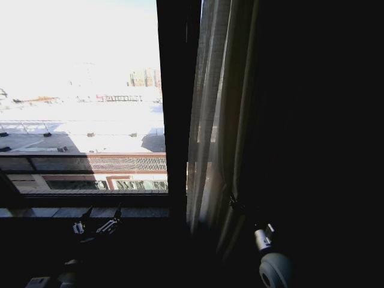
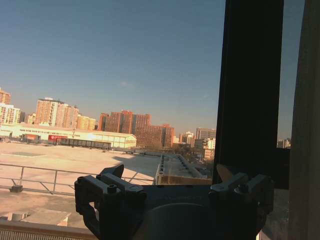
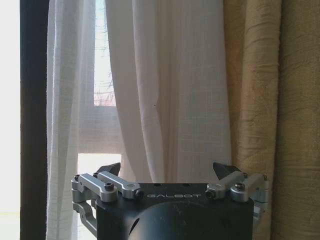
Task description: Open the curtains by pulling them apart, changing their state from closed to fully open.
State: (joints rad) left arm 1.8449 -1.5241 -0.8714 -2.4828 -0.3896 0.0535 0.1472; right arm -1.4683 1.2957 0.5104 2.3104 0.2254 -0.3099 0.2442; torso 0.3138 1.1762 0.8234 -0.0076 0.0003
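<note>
Head view puts the bare window pane [image 1: 84, 102] across my left half, daylight and rooftops showing through it; the dark frame bar [image 1: 178, 108] stands upright in the middle, and the curtains [image 1: 213, 114] hang bunched in pleats just to the right of that bar, with deep shadow beyond them on the right; so the left side reads as already drawn back, and what is left to do, as I judge it, is to clear this gathered sheer panel further toward the right.

My right tool [image 1: 237, 207] sits low at the foot of the sheer folds in the head view, very close to the fabric, though I cannot tell from there whether it touches; from the right wrist view the right tool's jaws stand wide apart with nothing between them, the white sheer directly ahead and a heavier yellow drape [image 3: 270, 100] alongside it.

My left tool [image 1: 99, 223] rests low by the window sill [image 1: 60, 211], well apart from the cloth; the left wrist view shows its fingers spread and empty, facing the glass and the city outside.

I take the step in hand to be the approach for a grasp on the right-hand panel; the next move calls for easing the right tool forward until a fold lies between the jaws, closing on it, then drawing it sideways away from the frame bar without snagging the thin weave.
</note>
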